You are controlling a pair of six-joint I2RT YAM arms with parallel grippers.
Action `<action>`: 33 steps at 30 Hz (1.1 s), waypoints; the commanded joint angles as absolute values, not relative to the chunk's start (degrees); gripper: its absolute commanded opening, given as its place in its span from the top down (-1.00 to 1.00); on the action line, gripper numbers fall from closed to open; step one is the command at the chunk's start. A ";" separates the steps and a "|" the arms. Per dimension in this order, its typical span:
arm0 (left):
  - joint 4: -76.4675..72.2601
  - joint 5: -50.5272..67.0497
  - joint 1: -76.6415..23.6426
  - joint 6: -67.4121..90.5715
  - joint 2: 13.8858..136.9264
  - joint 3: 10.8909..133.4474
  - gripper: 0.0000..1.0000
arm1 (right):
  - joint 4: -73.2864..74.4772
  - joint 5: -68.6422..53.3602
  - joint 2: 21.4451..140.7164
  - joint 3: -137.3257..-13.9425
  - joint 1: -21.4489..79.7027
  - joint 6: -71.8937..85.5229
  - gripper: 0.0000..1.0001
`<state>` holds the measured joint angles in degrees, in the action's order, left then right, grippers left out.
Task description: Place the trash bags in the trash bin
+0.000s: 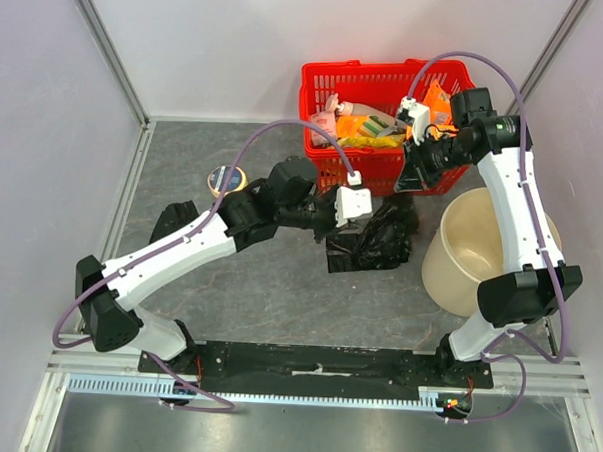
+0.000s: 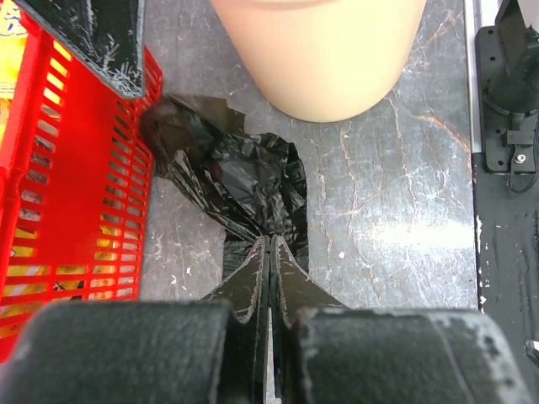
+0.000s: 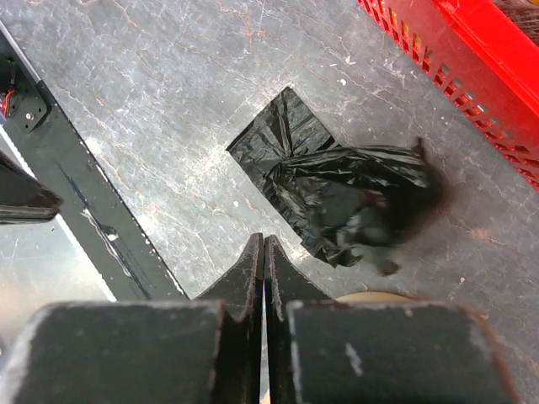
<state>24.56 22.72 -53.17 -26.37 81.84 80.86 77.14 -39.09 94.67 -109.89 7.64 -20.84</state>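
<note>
Crumpled black trash bags (image 1: 373, 244) lie on the grey floor between the red basket and the trash bin (image 1: 481, 249), a round beige bucket at the right. My left gripper (image 1: 372, 221) is shut and empty. The bin's wall (image 2: 320, 59) stands just beyond the bags. My right gripper (image 1: 412, 179) is shut and empty. It hovers above the bags (image 3: 337, 194) by the basket's front wall, its tips (image 3: 264, 244) over bare floor. A sliver of the bin's rim (image 3: 379, 296) shows below it.
A red plastic basket (image 1: 333, 77) with toys and packets stands at the back, close to the bags (image 2: 84, 210) (image 3: 472, 42). A small roll of tape (image 1: 226, 180) sits at the left. A black base rail (image 1: 316, 362) runs along the near edge.
</note>
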 commanded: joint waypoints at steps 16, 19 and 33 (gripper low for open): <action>12.66 9.50 -60.91 -36.19 96.66 73.56 -0.26 | 69.61 -20.22 93.34 -100.98 7.91 -19.08 0.17; 10.12 6.60 -60.91 -40.59 101.76 76.19 -0.32 | 69.00 -18.29 94.04 -102.21 7.91 -18.02 0.14; 7.73 1.76 -61.08 -47.37 111.71 88.59 -0.39 | 67.76 -11.51 96.06 -104.24 6.59 -18.54 -0.04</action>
